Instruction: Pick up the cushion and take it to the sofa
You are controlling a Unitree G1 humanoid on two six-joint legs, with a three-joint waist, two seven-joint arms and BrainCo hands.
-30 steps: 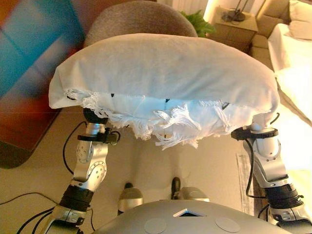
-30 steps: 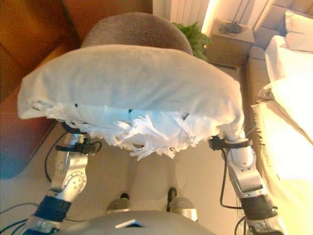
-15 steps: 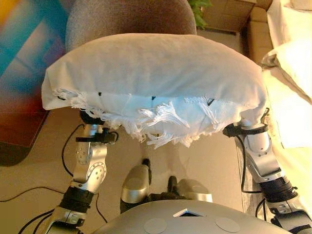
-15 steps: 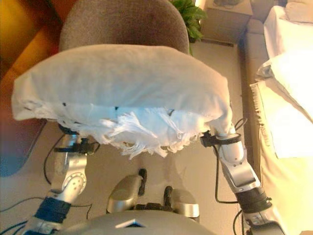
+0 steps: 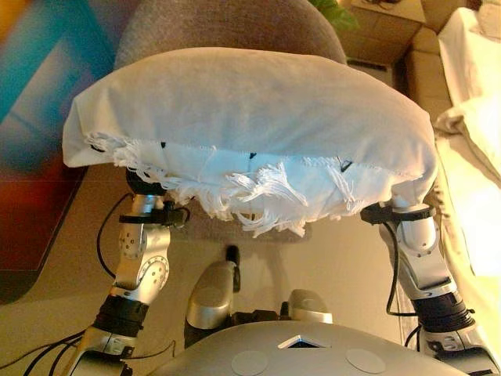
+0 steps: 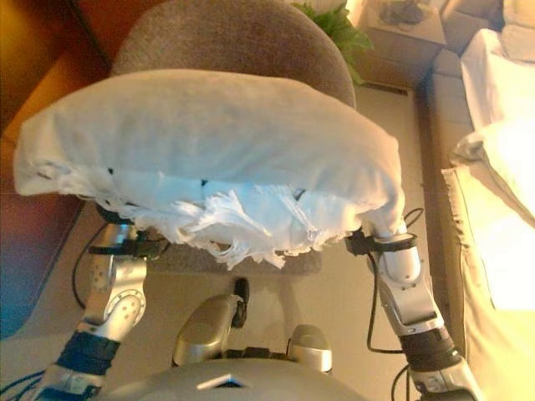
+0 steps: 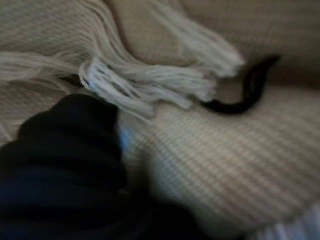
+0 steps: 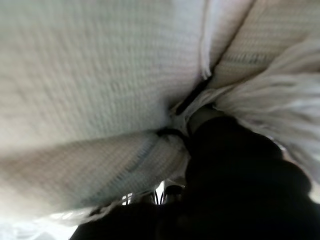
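A large white cushion (image 5: 250,117) with a frayed fringe along its near edge is held up at chest height, across both arms. My left hand (image 7: 65,165) is under its left end and my right hand (image 8: 235,175) under its right end. Only each hand's dark cover shows, pressed against the woven cloth. In the eye views the cushion hides both hands, and only the forearms show below it. A bed (image 5: 477,149), pale with white pillows, runs along the right edge.
A grey-brown armchair (image 5: 227,27) stands right behind the cushion. A green plant (image 6: 330,21) and a small side table (image 5: 387,27) are at the back right. A dark wooden panel (image 5: 39,117) is on the left.
The cushion stays held on both arms. The whole picture has shifted between frames, so the camera has moved; the armchair and bed sit slightly differently in view.
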